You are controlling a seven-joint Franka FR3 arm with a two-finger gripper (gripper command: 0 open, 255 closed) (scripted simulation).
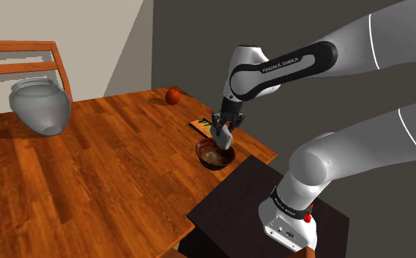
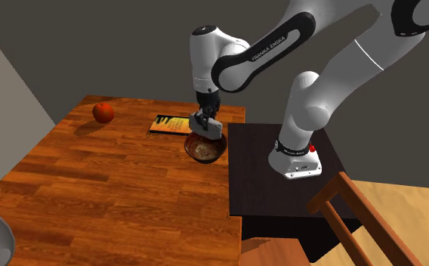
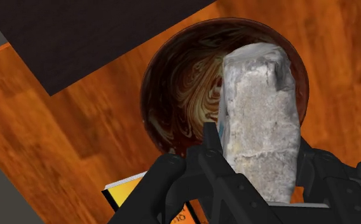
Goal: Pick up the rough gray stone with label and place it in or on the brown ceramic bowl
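At wooden table's (image 1: 89, 176) edge beside dark stand (image 2: 254, 170): black gripper (image 1: 224, 132) clamped on rough grey stone (image 3: 260, 121), fingers pressed against its two sides. Stone hangs upright directly over brown swirl-glazed bowl (image 3: 173, 83); whether its lower end touches bowl, cannot tell. Bowl sits on tabletop just beside yellow-and-black book (image 2: 168, 124). Orange-red fruit (image 2: 103, 112) lies well apart, near table's far corner. Grey jar (image 1: 40, 106) stands at table's other end, before wooden chair (image 1: 23, 59).
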